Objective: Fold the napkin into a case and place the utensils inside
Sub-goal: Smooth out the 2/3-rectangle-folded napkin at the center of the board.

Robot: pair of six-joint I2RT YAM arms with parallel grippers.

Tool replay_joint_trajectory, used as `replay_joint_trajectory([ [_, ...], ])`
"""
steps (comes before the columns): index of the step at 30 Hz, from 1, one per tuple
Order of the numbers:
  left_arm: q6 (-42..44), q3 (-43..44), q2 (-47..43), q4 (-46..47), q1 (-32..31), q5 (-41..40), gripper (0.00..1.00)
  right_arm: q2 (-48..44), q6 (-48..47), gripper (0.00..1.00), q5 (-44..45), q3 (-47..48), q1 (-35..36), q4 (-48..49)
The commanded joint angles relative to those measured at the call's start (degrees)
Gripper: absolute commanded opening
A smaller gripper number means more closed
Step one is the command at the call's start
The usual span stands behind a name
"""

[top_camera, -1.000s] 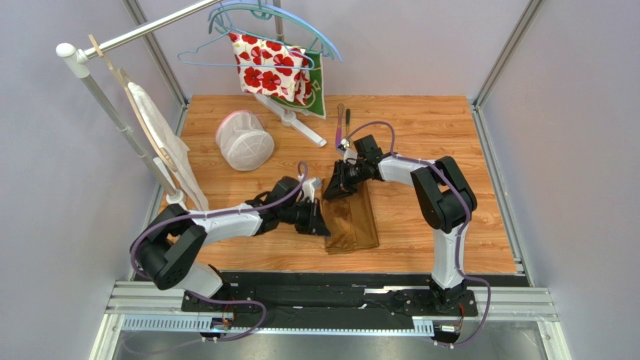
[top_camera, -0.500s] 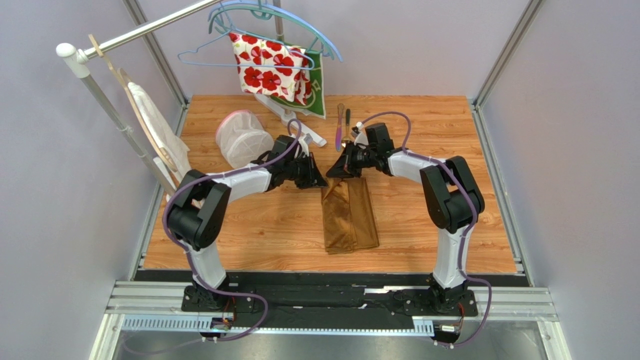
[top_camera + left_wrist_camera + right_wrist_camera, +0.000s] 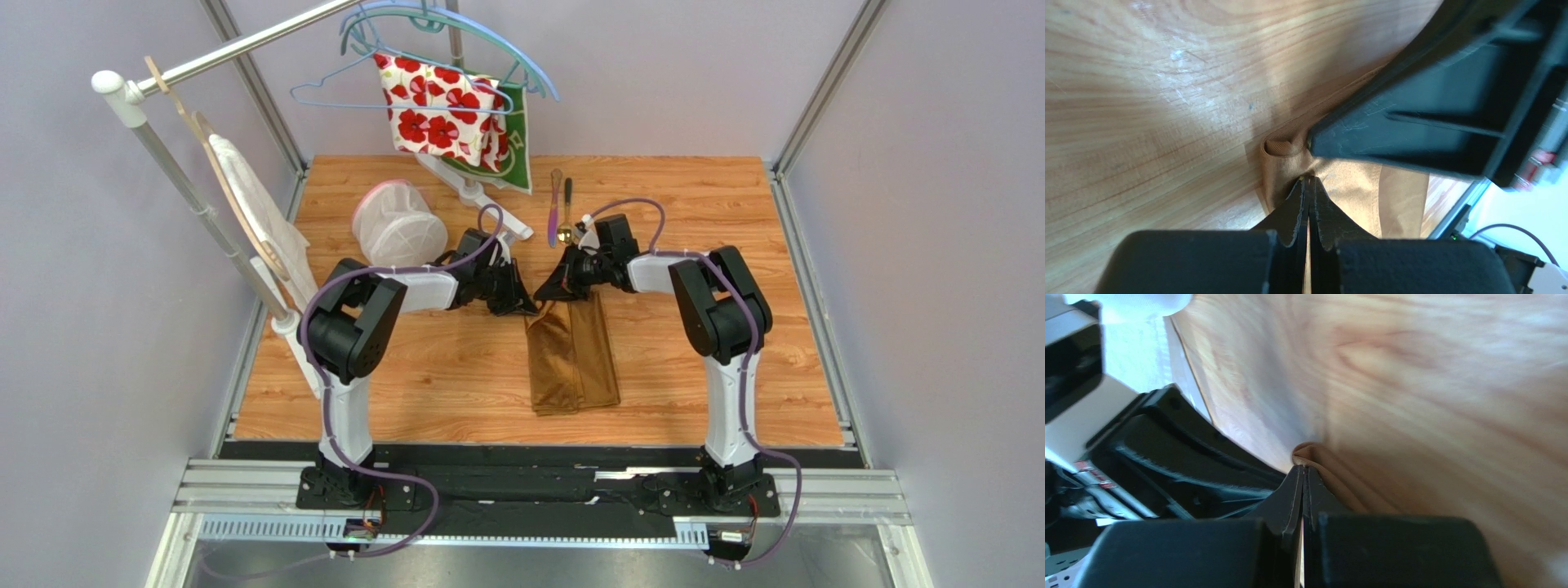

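Because both arms crowd over the far end of the cloth, the overhead view hides the spot where the fingers meet it. The left gripper [image 3: 525, 301] and right gripper [image 3: 551, 289] sit tip to tip there, and from here we cannot tell how their jaws stand. We count one golden-brown satin napkin [image 3: 573, 361], folded into a long narrow strip on the wooden table [image 3: 711, 208]. Its near end lies flat and its far end is tucked under the two grippers. Two utensils lie side by side just beyond the grippers, apart from the napkin: a purple-pink knife [image 3: 555, 203] and a dark-handled spoon [image 3: 566, 211]. We also count one white mesh hamper [image 3: 396, 228], one red-flowered cloth [image 3: 442, 108] and one green cloth [image 3: 524, 153] partly hidden behind it.

In the left wrist view, the left gripper [image 3: 1309, 181] has its fingers pressed together, pinching a bunched corner of the napkin [image 3: 1352, 190]. The right gripper [image 3: 1425, 116] fills the upper right, cut off by the edge, with its tip touching the same fold.

In the right wrist view, the picture is blurred. The right gripper [image 3: 1303, 471] is likewise clamped on a rolled edge of the napkin [image 3: 1336, 474]. The left gripper [image 3: 1186, 459] is dark and only partly in frame.
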Motion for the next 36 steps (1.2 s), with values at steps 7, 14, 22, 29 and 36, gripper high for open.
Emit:
replay_joint_trajectory([
  [7, 3.0, 0.6, -2.0, -2.0, -0.1, -2.5, 0.00, 2.7, -7.9, 0.00, -4.4, 2.1, -4.7, 0.6],
  [14, 4.2, 2.1, -2.9, -4.4, -0.2, -0.9, 0.00, -5.0, -14.0, 0.02, 1.8, 4.3, -6.1, -14.6],
  [22, 9.7, 6.8, -14.3, -15.0, -5.4, -6.2, 0.39, -25.0, -17.0, 0.41, 16.5, -6.8, -9.0, -28.9],
  [29, 6.9, 11.0, -15.1, -24.5, -23.7, -25.9, 0.89, -41.8, -13.3, 0.56, 24.2, -22.9, -16.1, -33.9],
  [36, -2.6, 27.0, -1.6, -41.6, -34.0, -39.5, 0.82, -55.9, -8.1, 0.63, 33.5, -32.0, -22.7, -35.6],
])
